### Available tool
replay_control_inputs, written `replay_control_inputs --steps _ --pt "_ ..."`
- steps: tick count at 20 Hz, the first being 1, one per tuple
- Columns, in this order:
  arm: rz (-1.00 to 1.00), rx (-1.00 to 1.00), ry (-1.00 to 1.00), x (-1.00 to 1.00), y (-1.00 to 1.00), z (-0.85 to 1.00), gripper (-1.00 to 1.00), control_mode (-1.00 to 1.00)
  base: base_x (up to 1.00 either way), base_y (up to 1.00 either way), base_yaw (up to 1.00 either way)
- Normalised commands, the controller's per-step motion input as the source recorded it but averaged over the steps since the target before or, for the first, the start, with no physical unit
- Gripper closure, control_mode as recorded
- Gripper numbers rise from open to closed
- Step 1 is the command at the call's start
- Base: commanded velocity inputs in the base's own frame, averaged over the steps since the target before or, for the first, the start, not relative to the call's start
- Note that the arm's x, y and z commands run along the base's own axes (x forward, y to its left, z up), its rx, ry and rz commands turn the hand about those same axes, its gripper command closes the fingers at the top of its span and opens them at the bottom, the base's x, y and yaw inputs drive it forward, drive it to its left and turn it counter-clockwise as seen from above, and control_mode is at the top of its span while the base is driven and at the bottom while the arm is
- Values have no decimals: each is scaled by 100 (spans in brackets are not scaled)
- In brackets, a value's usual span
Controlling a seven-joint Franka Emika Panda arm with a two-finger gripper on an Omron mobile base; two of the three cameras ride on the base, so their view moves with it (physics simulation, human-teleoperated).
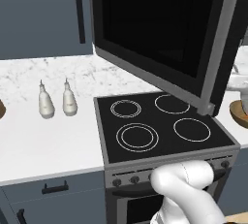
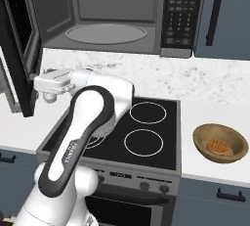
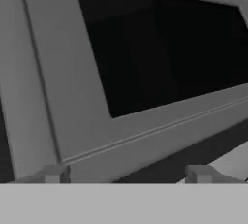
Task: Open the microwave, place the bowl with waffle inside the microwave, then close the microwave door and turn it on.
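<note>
— What did the right base view record of the microwave (image 2: 122, 14)?
— It hung above the stovetop (image 2: 132, 132). The microwave door (image 2: 19, 44) stood swung wide to the left, the grey interior exposed; the keypad strip (image 2: 179, 14) sat at its right.
— The arm?
— The white arm (image 2: 83, 127) reached left, its hand just beside the door's lower edge.
— The bowl (image 2: 220, 143)?
— It rested on the counter (image 2: 215, 107) right of the stovetop, a waffle (image 2: 218, 146) inside.

Wide black microwave (image 2: 117, 14) with grey interior, mounted above stovetop; black glass, grey-framed door (image 1: 160, 34) swung wide open (hinged left). Round tan wooden bowl (image 2: 220, 143) holding waffle, upright on right counter
</note>
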Motion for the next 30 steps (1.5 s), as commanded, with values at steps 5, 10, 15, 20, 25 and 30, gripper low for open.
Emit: replay_control_inputs --steps 5,10,15,20,25,30 --pt "7 -6 -29 -59 100 14 -100 -100 0 0 0" --pt "0 -10 4 13 97 2 -100 -100 0 0 0" --pt "-20 -4 24 52 -23 -2 -100 -100 0 0 0" --pt "-64 -21 25 20 -96 -22 -100 -100 0 0 0" --pt "-43 -41 25 28 -100 -20 -100 -100 0 0 0" --pt "-34 -35 25 29 -100 -41 -100 -100 0 0 0"
